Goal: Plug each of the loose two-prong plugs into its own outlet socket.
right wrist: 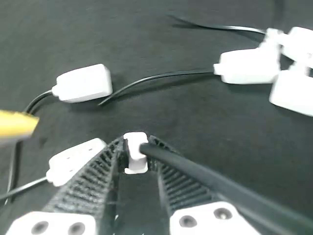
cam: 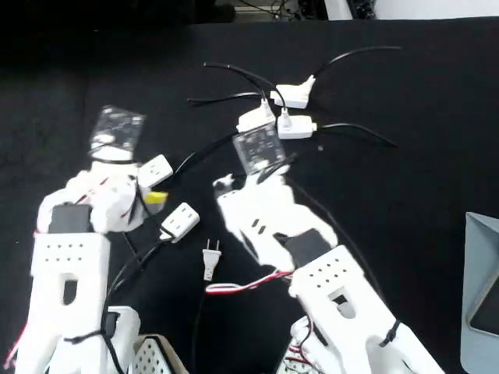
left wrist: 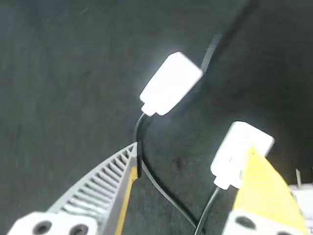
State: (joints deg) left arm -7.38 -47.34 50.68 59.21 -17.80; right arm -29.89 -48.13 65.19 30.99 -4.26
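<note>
A black table [cam: 405, 195] carries everything. At the left, the left arm leans forward over it. The left claw [cam: 150, 195] sits low between two white sockets, its grey finger and yellow finger spread wide with nothing between them. The upper socket [cam: 154, 170] lies just beyond the claw. The lower socket [cam: 179, 221] lies just beside it, and in the left wrist view the yellow finger overlaps this socket's edge.

The lower socket's long axis runs on a slant. Its cord leaves the end nearer the arms' bases, so its slotted end probably faces up and to the right, towards the other arm.

Next to the right, a loose plug [cam: 210, 259] lies flat on the table. Its two prongs point away from the arms and its cord trails back.

The right arm stretches forward at the middle of the table. The right claw [cam: 224, 187] is pressed onto a held plug [right wrist: 135, 161], whose black cord runs back along one finger. The prongs of this plug cannot be seen.

The coming move depends on one relation: the lower socket lies to the left of this claw and a little nearer the bases. The plug would therefore have to travel left along that slanted axis. The left arm is the nearer one for steadying the socket.

Farther right, three joined sets [cam: 295, 125] lie well apart from both claws, and a grey bin [cam: 477, 257] stands at the edge.
</note>
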